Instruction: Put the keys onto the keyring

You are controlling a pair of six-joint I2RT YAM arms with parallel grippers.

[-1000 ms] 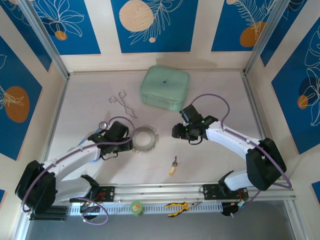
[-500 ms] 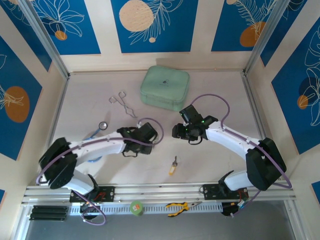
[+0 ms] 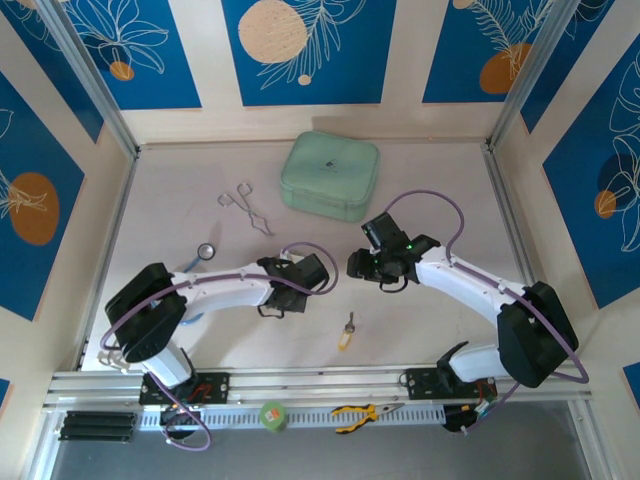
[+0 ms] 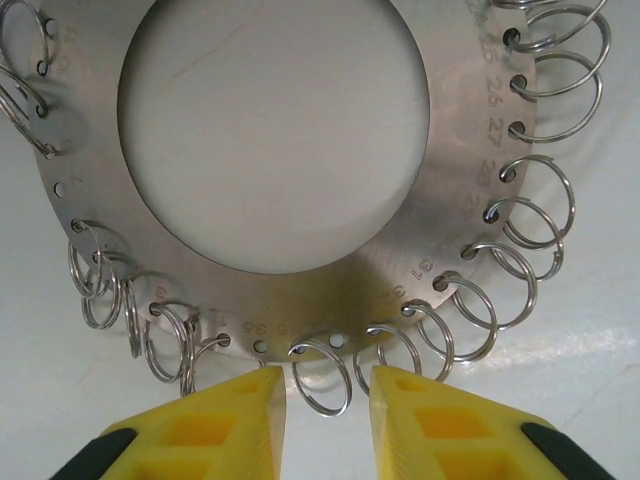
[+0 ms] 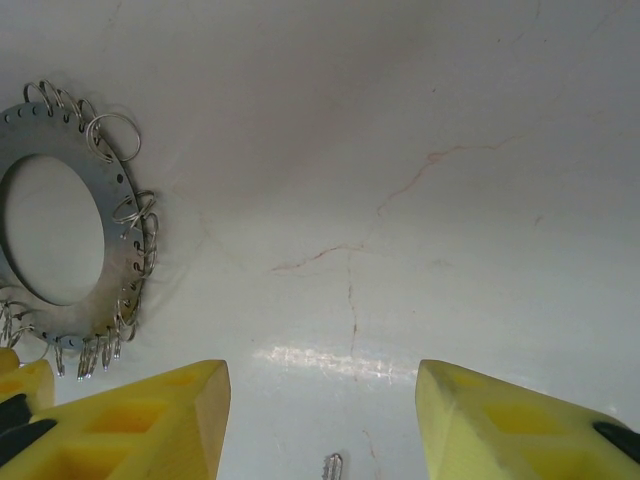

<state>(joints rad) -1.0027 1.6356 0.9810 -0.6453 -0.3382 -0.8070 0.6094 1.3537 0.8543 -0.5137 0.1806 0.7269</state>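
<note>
White marbled tabletop between blue floral wall panels

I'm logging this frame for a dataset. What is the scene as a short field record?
left hand: open, straddling one small loop on the keyring rim
right hand: open, empty, over the table
yellow key: lying on the table, apart from both hands
keyring: flat on the table
</note>
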